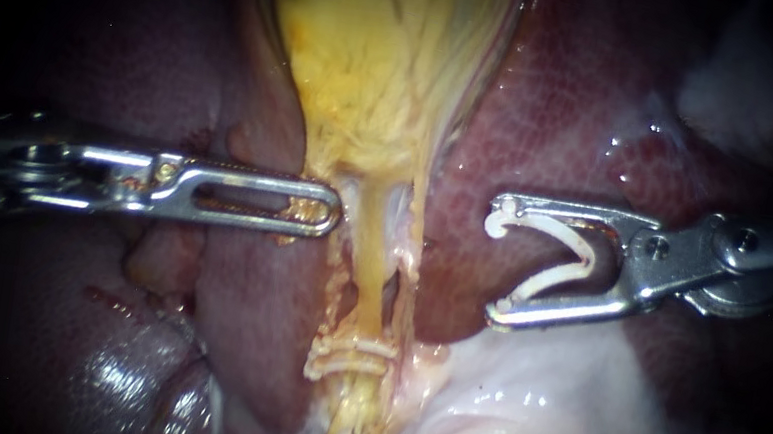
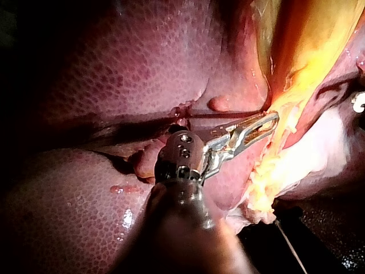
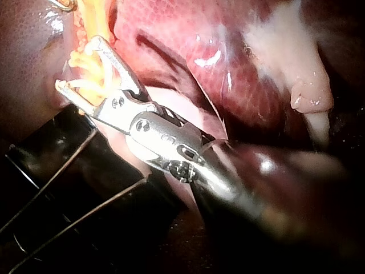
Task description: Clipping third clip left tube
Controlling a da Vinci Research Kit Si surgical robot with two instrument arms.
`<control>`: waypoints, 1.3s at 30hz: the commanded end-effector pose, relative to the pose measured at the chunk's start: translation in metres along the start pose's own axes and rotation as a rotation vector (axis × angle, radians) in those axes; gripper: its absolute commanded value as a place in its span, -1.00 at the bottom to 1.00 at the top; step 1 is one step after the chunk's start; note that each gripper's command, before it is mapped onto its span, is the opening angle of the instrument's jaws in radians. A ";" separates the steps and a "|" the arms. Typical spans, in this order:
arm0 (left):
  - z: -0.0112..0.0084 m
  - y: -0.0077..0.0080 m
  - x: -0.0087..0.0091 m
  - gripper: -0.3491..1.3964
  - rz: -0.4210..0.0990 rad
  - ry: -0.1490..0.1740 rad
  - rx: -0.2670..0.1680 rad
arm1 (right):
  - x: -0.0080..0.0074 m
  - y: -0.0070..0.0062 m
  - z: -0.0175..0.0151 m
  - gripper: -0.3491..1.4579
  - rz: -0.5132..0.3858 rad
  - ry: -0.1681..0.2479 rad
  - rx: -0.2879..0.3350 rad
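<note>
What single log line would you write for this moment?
left instrument grips gallbladder | right instrument holds open clip, apart from tube | clip not yet applied

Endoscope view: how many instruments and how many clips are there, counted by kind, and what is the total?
instruments: 2, the left instrument gripping the gallbladder, and the right instrument
clips on the tube: 2
clip in the right instrument's jaws: 1
total: 5
</note>
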 end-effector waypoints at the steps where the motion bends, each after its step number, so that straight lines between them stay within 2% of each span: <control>1: 0.0000 0.0000 0.0000 -1.00 0.000 0.000 0.000 | 0.0000 0.0000 0.0000 0.04 0.000 0.000 0.000; 9: -0.0010 -0.0001 -0.0007 -1.00 -0.004 0.005 0.005 | 0.0000 0.0000 0.0000 0.04 0.000 0.000 0.000; 14: -0.0035 -0.0007 -0.0028 -1.00 -0.013 -0.004 -0.001 | -0.0001 0.0000 0.0001 0.04 -0.001 0.000 0.000; 20: -0.0066 -0.0017 -0.0051 -1.00 -0.010 -0.042 0.000 | -0.0001 0.0000 0.0003 0.04 -0.001 0.000 -0.001; 28: -0.0070 -0.0019 -0.0049 -1.00 -0.006 -0.049 -0.004 | -0.0006 -0.0002 0.0013 0.04 -0.006 -0.001 -0.004; 34: -0.0072 -0.0020 -0.0048 -1.00 -0.006 -0.049 -0.004 | -0.0029 -0.0006 0.0039 0.04 0.026 -0.011 0.004; 39: -0.0073 -0.0023 -0.0047 -1.00 -0.007 -0.050 -0.006 | -0.0059 -0.0007 0.0068 0.04 0.085 -0.036 0.029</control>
